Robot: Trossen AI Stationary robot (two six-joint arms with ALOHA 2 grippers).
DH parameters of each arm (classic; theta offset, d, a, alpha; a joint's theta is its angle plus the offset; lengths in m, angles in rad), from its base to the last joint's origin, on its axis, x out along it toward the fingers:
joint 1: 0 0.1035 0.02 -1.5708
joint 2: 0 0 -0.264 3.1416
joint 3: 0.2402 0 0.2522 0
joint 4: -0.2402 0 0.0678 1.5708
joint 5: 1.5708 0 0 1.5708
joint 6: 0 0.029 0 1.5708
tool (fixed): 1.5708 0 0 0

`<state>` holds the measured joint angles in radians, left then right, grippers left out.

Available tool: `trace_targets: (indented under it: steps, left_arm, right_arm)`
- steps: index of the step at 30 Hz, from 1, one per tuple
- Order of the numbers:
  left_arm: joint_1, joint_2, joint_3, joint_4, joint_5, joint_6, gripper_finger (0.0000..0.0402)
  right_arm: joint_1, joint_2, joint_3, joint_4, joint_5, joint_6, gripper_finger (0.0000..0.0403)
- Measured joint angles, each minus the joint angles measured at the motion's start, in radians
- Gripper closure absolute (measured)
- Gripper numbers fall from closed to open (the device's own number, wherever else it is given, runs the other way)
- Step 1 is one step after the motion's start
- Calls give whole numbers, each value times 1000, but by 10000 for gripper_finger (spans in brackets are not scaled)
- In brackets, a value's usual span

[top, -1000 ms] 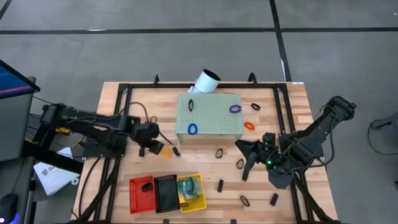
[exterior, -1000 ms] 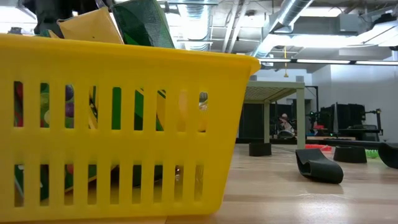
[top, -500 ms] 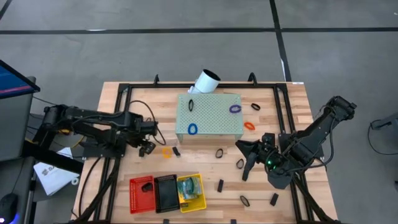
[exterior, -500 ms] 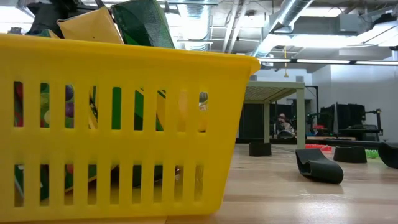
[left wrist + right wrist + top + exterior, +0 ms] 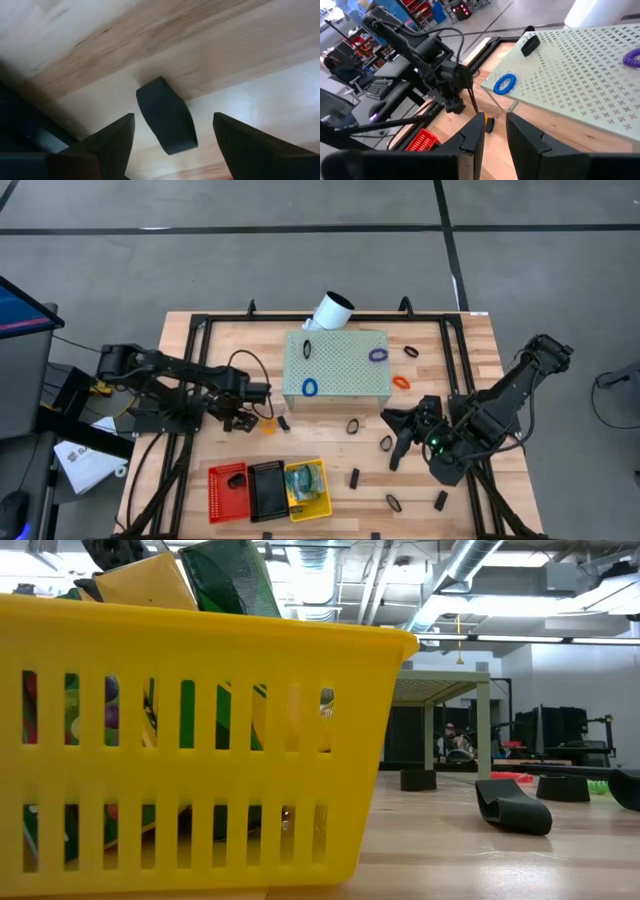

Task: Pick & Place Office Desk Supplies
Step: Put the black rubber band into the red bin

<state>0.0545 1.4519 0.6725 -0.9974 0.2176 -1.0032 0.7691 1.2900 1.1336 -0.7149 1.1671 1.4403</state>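
- High view: left gripper (image 5: 243, 420) low over the table's left side, beside an orange loop (image 5: 268, 423) and a black clip (image 5: 283, 423). Right gripper (image 5: 392, 436) at the right, near scattered black loops. Pale green perforated block (image 5: 350, 375) carries blue loop (image 5: 310, 387) and purple loop (image 5: 378, 355). Red, black and yellow baskets stand at the front edge.
- Low view: yellow basket (image 5: 190, 740) holds printed crayon boxes (image 5: 232, 575); no lettering legible.
- Left wrist view: jaws apart, a black clip (image 5: 166, 121) lying between them on wood, untouched.
- Right wrist view: fingers (image 5: 470, 140) narrowly apart, nothing between them.
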Motion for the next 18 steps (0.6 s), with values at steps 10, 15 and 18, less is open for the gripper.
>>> trace_targets:
  steps: [10,15,18]
  left_arm:
    - [-3,28,-1,28,0,-8,227]
    - [-3,27,-1,29,0,16,302]
    - [-3,27,-1,31,0,51,352]
  right_arm:
    - [11,0,0,-11,-10,1,326]
    - [11,0,0,-10,-14,1,326]
    - [11,0,0,-5,-14,1,326]
